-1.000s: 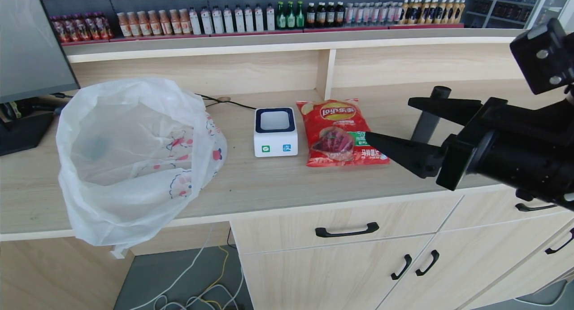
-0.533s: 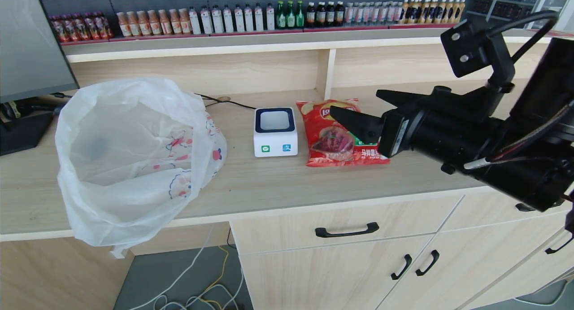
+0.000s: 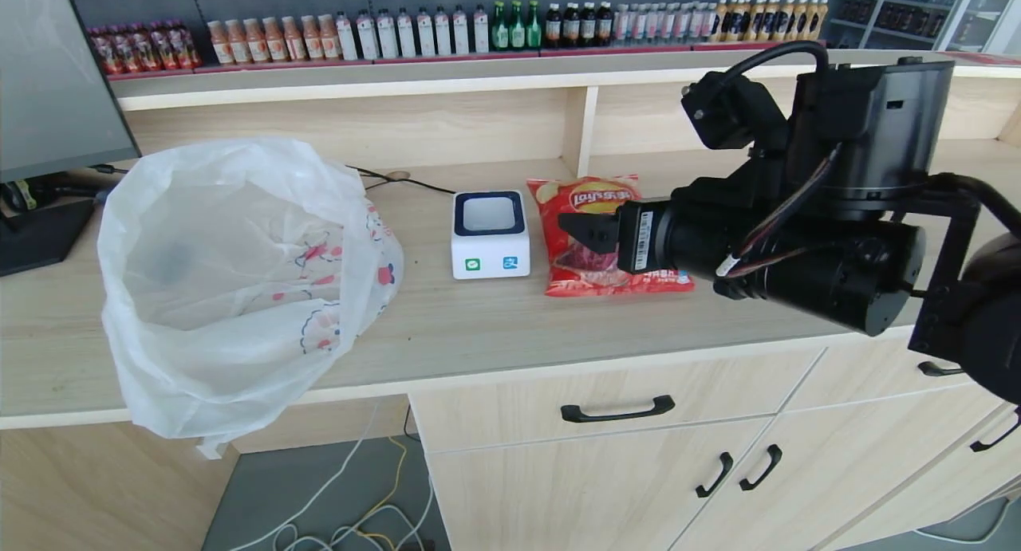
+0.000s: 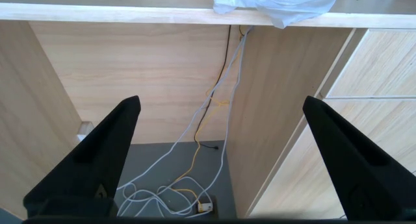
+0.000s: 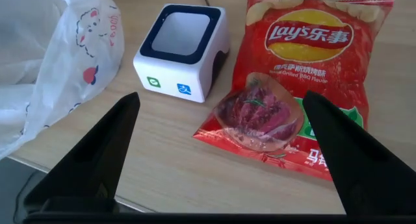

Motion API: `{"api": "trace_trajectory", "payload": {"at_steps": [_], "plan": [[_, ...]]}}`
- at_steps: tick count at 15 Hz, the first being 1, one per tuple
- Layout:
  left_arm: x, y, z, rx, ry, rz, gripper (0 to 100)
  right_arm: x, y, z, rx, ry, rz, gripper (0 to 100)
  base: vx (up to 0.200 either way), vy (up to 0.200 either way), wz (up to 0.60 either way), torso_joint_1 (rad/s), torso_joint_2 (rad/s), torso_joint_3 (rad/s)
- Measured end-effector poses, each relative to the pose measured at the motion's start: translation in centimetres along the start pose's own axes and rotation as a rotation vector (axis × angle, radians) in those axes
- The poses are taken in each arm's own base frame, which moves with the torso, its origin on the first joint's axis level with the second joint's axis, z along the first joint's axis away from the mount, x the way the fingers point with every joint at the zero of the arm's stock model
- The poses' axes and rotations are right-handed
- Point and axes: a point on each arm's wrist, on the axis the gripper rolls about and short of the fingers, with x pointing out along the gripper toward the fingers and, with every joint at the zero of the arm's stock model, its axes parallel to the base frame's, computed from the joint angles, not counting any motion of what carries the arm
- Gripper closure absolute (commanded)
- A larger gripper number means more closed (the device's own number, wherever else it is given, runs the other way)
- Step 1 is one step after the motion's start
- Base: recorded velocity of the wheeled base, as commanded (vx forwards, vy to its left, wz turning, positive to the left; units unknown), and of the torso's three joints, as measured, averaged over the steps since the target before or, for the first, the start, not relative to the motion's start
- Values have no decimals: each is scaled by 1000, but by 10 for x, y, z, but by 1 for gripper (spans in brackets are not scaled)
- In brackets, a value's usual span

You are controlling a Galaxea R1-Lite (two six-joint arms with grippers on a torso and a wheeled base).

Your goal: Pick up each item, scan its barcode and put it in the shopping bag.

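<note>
- The red chips bag (image 3: 592, 198) lies flat on the wooden counter (image 3: 494, 328), just right of centre in the head view, not yet picked up.
- The right gripper (image 5: 221, 100), jaws wide apart, has swung in from the right edge over the last second and now hangs above the packet; a grasp looks imminent.
- The white barcode scanner (image 3: 490, 232) sits just beside the packet at centre, and the open shopping bag (image 3: 231, 280) stands at left.
- The left gripper (image 4: 221, 100), jaws also apart, hangs low before the cabinet front (image 4: 130, 74).
</note>
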Motion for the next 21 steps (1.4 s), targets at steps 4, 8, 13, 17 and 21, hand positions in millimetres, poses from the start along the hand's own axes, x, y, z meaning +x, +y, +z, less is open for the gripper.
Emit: {"api": "trace_trajectory", "payload": {"at_steps": [4, 8, 13, 17, 21], "plan": [[0, 0, 0, 0, 0, 1, 0, 12, 2, 12, 33, 114, -72, 0, 0, 0, 0, 0, 0, 0], [0, 0, 0, 0, 0, 1, 0, 33, -7, 27, 63, 141, -185, 0, 0, 0, 0, 0, 0, 0], [0, 0, 0, 0, 0, 0, 0, 67, -14, 39, 79, 90, -259, 0, 0, 0, 0, 0, 0, 0], [0, 0, 0, 0, 0, 1, 0, 83, -25, 31, 80, 111, -296, 0, 0, 0, 0, 0, 0, 0], [0, 0, 0, 0, 0, 0, 0, 90, -28, 25, 78, 126, -307, 0, 0, 0, 0, 0, 0, 0]]}}
